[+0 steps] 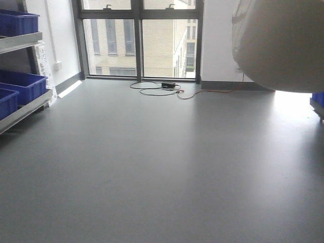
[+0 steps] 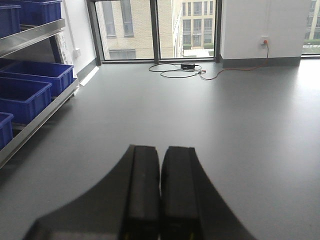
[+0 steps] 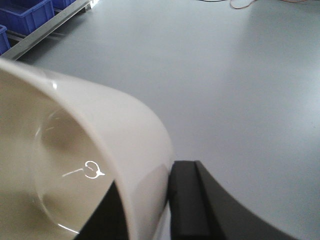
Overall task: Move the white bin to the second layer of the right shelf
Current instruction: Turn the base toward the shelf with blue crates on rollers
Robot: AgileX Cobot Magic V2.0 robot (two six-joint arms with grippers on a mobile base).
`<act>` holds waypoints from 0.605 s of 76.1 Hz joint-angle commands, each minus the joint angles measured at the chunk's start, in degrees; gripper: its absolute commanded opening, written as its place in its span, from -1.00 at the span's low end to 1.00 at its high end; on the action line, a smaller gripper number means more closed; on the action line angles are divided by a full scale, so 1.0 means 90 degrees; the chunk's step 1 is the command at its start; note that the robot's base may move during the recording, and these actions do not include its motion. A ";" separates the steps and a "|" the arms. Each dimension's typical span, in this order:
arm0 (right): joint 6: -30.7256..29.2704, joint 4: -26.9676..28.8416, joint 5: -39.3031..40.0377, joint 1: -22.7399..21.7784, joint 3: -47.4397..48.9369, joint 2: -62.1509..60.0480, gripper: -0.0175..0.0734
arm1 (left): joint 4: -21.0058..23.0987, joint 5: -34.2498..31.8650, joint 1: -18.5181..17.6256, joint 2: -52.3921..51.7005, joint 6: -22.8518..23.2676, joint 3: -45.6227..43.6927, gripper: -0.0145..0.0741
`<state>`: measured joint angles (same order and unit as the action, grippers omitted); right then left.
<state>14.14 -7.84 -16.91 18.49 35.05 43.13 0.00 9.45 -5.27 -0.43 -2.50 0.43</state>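
Right pincer [image 3: 149,202] clamped on wall of white bin [image 3: 105,125], bin held above grey floor [image 3: 240,75], left pincer [image 2: 160,192] fully closed, empty, blue crates [image 2: 30,90] on left shelf [image 2: 30,36]

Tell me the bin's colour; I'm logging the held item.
The bin is glossy cream-white, clearest in the right wrist view.

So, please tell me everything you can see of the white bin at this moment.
The white bin is a smooth, glossy cream-white tub, seemingly plastic, with a rounded rim. What shows of its inside looks empty, with light glints. The right hand pinches its wall, one finger inside, one outside. It is held above the grey floor, apparently tilted; the front view shows it in the upper right corner.
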 commanded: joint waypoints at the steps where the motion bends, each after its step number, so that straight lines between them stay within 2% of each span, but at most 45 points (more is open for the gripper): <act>1: 0.0001 -0.0071 0.0652 -0.0046 0.0195 -0.0041 -0.49 | 0.0000 -0.0557 -0.0037 -0.0089 0.0033 0.0234 -0.48; 46: 0.0001 -0.0071 0.0633 -0.0046 0.0195 -0.0041 -0.49 | 0.0000 -0.0557 -0.0037 -0.0089 0.0033 0.0234 -0.48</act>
<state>14.14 -7.84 -17.01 18.49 35.05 43.13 0.00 9.45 -5.27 -0.43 -2.50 0.43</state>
